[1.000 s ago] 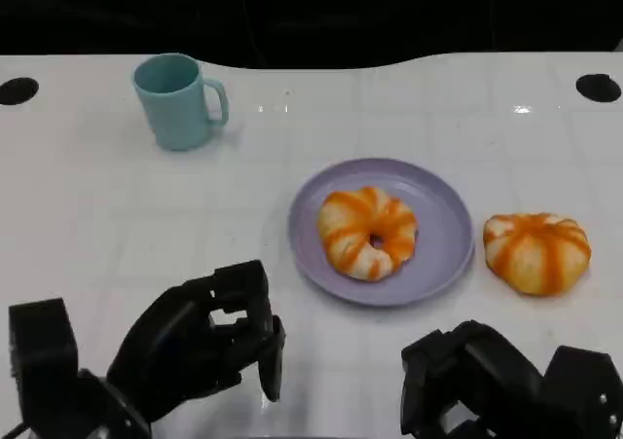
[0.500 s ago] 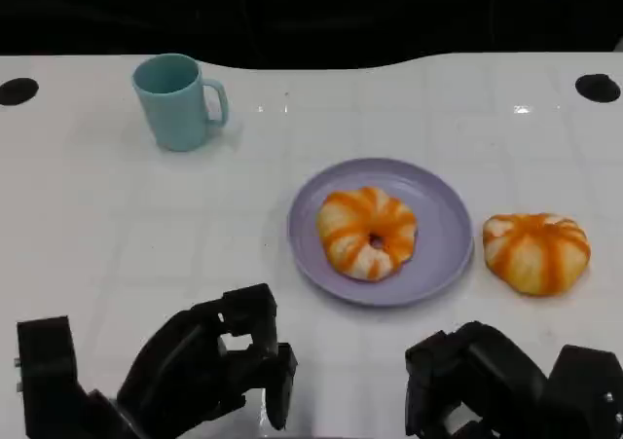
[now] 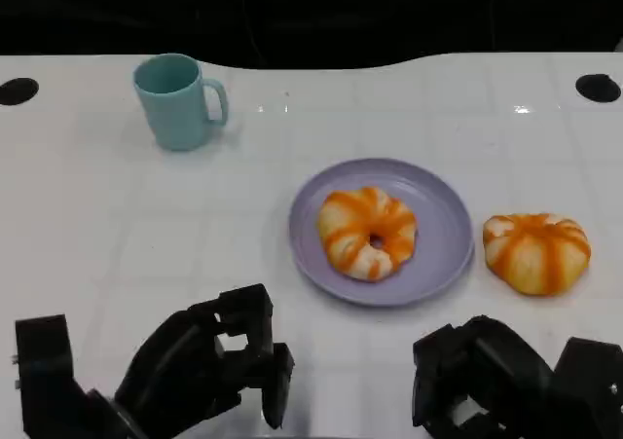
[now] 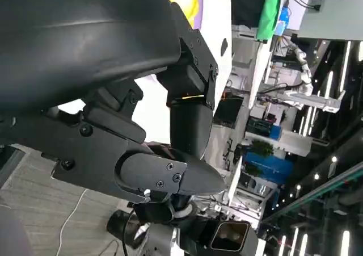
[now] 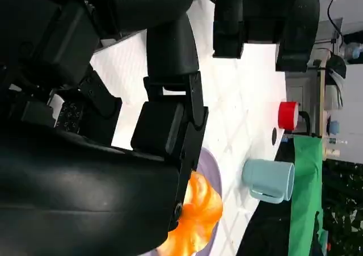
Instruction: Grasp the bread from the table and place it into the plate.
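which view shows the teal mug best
The head view: the teal mug stands whole and unblocked at the table's far left, handle visible. The right wrist view shows it small and turned sideways; the left wrist view gives no clear look at it.

A white table (image 3: 117, 225) marked with a faint grid carries a teal mug (image 3: 178, 101) toward its far left, handle pointing right. Near the middle sits a lavender plate (image 3: 443, 227), and an orange-striped bread roll (image 3: 536, 252) lies on the tabletop just beside the plate's right rim.
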